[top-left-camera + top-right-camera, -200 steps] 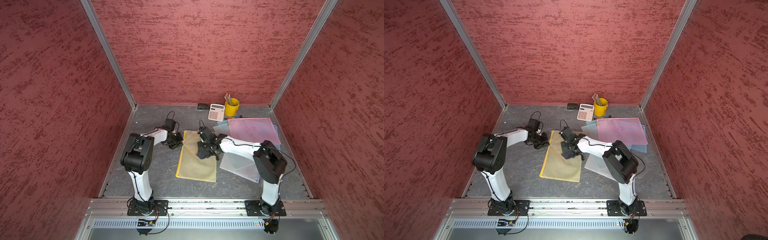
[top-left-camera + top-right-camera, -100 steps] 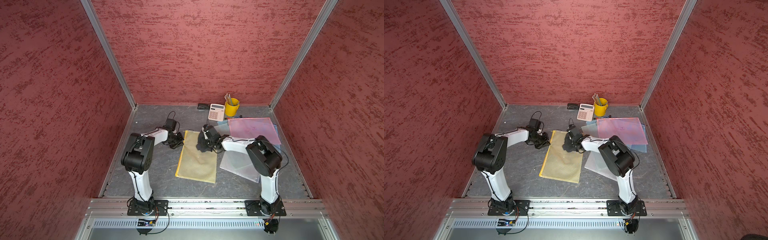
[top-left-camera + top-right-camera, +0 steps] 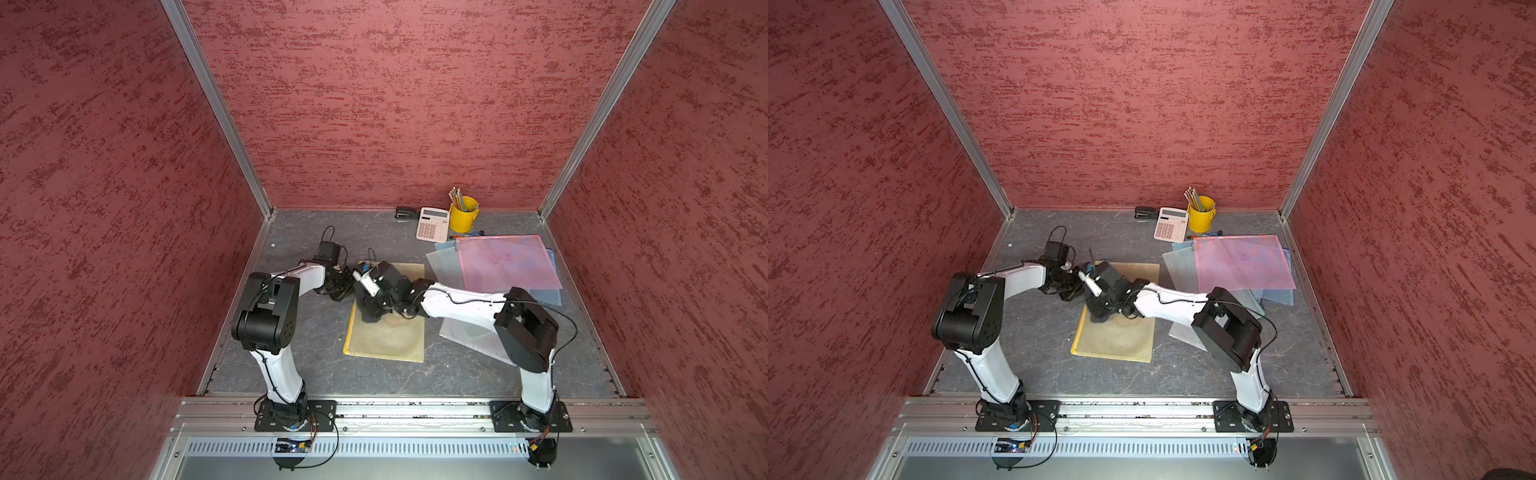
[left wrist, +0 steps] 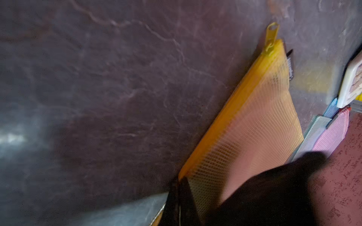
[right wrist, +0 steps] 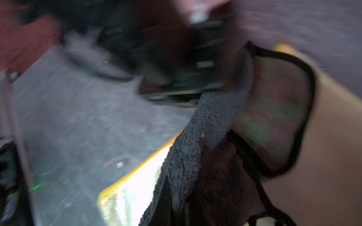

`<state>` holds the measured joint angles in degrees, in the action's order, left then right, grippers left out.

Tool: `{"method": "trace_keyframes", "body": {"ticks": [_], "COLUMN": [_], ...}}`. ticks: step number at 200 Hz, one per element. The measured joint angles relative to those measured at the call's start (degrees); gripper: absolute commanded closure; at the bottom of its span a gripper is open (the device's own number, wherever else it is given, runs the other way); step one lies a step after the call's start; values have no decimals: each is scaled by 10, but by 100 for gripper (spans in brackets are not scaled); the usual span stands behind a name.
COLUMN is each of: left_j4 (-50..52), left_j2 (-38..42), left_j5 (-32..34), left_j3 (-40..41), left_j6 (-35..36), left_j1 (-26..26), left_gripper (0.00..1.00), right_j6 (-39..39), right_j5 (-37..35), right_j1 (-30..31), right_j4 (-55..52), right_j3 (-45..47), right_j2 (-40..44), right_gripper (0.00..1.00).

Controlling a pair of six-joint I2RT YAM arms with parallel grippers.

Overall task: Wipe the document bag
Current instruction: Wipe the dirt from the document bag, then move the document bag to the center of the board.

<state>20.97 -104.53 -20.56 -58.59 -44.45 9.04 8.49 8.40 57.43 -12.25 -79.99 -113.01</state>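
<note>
In both top views the yellow mesh document bag lies flat on the counter, between my 2 arms and close beside the pink folder pile on its right. My right hand is low over the bag's far half, clenched on a dark cloth that touches the mesh. My left hand sits at the bag's far left edge, just beside the right one.

From the left wrist, my left hand's tips are closed together right at the orange zip edge. I cannot tell whether they nip that edge or only press it down. The zip pull lies flat at the far corner.

The right wrist view is blurred, but it shows the grey terry cloth hanging in a limp fold from my grip, over the bag's bright yellow border.

I judge the bag light, thin and floppy, with a slick skin that would slide or ruck on this smooth counter under a stroke. The zip edge looks like its stiffest part, so that is where to pin it, wiping away from that hold. The cloth is soft and will bunch; a firm pinch suits it.
</note>
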Motion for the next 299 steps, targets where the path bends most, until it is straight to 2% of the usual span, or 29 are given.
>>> {"method": "trace_keyframes", "body": {"ticks": [21, 43, 74, 96, 113, 128, 154, 174, 190, 204, 215, 225, 244, 258, 277, 299], "left_j4": [-13, -15, -11, -5, 0, 0, 1, 4, 7, 15, 26, 42, 80, 117, 172, 237], "left_j2": [1, 1, 1, 0, -1, -1, -4, -4, -4, -4, -4, -4, -5, -11, -42, -109], "left_j5": [-3, -4, -17, -17, -16, -14, -5, 3, 9, 12, 12, 12, 13, 15, 26, 68], "left_j3": [4, 5, 6, 4, 1, 0, -5, -9, -11, -15, -21, -32, -66, -108, -202, -347], "left_j6": [-15, -19, -13, 3, 14, 18, 20, 21, 21, 21, 23, 30, 55, 86, 145, 230], "left_j1": [0, -1, -5, -5, -3, 1, 9, 15, 16, 16, 14, 11, -10, -37, -79, -117], "left_gripper": [100, 100, 100, 100, 100, 100, 100, 100, 100, 100, 100, 100, 100, 100, 100, 100], "right_j6": [-6, 16, 77, 111, 117, 113, 76, 58, 54, 56, 64, 77, 106, 126, 141, 150], "right_j5": [15, 18, 1, -19, -32, -43, -70, -77, -78, -81, -85, -87, -83, -85, -98, -118], "right_j1": [31, 21, 15, 13, -11, -52, -100, -113, -115, -115, -115, -115, -114, -114, -116, -130], "right_j4": [5, 48, 59, -34, -89, -97, -63, -30, -21, -13, 30, 41, 23, -11, -63, -87], "right_j3": [26, 124, 297, 339, 297, 214, 2, -117, -148, -101, -29, 51, 215, 295, 325, 280], "right_j2": [-19, -1, 141, 233, 253, 223, 72, -54, -123, -135, -108, -50, 84, 171, 260, 319], "right_gripper": [100, 100, 100, 100, 100, 100, 100, 100, 100, 100, 100, 100, 100, 100, 100, 100]}}
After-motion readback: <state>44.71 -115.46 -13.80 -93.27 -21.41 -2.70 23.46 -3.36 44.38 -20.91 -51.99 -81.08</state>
